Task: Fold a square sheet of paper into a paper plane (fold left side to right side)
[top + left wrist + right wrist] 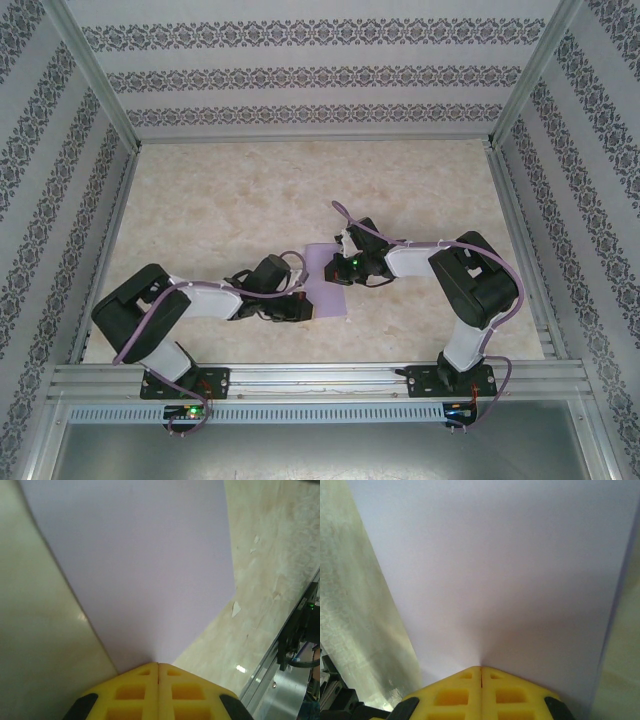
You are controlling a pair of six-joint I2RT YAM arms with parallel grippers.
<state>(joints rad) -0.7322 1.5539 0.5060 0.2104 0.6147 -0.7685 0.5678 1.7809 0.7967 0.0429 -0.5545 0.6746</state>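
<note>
Top external view: the square sheet of paper [330, 298], lavender and showing as a narrow rectangle, lies on the marble-patterned table [250, 190] close to the near edge, about midway between the left and right edges. The left gripper [300, 305] meets its left side and the right gripper [338, 268] reaches over its far end, the two arms bent inward toward each other. Open tabletop runs from the sheet to the far edge and both far corners, bounded by patterned walls [300, 75], while an aluminium rail [320, 375] lines the near edge. Left wrist view: the yellow fingers [135, 692] are pressed together with no gap, their tips at the point where two edges of the paper [135, 570] converge; whether any paper is caught between them cannot be told. The sheet's left edge casts a dark shadow line, and bare table lies on both sides. Right wrist view: the fingers [510, 695] are likewise closed tight, tips set against the sheet's flat surface, which spreads past them on both sides. A darker strip of a second layer runs along the paper's right edge, and bare table shows beyond the left edge.
</note>
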